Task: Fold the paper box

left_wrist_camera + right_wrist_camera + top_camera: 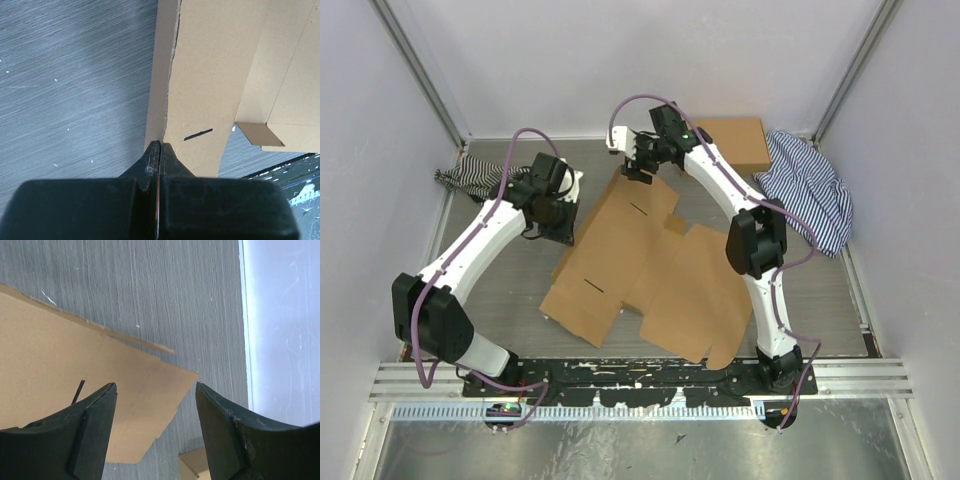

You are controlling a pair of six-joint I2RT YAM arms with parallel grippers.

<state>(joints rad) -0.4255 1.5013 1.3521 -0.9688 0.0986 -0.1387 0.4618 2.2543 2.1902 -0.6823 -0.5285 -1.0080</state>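
Note:
The paper box (650, 270) lies unfolded in the middle of the table, a flat brown sheet of panels, flaps and slits. My left gripper (572, 232) is at the box's left edge. In the left wrist view it (160, 144) is shut, and a creased edge of the box (210, 75) runs straight into its tips. My right gripper (638, 165) hovers at the box's far corner near the back wall. Its jaws (155, 385) stand open over a corner flap (100, 390), with nothing between them.
A second, neat brown cardboard box (732, 142) lies at the back, right of the right gripper. A striped cloth (810, 190) is heaped at the right wall, and another (470, 175) at the back left. The back wall (280, 330) is close to the right gripper.

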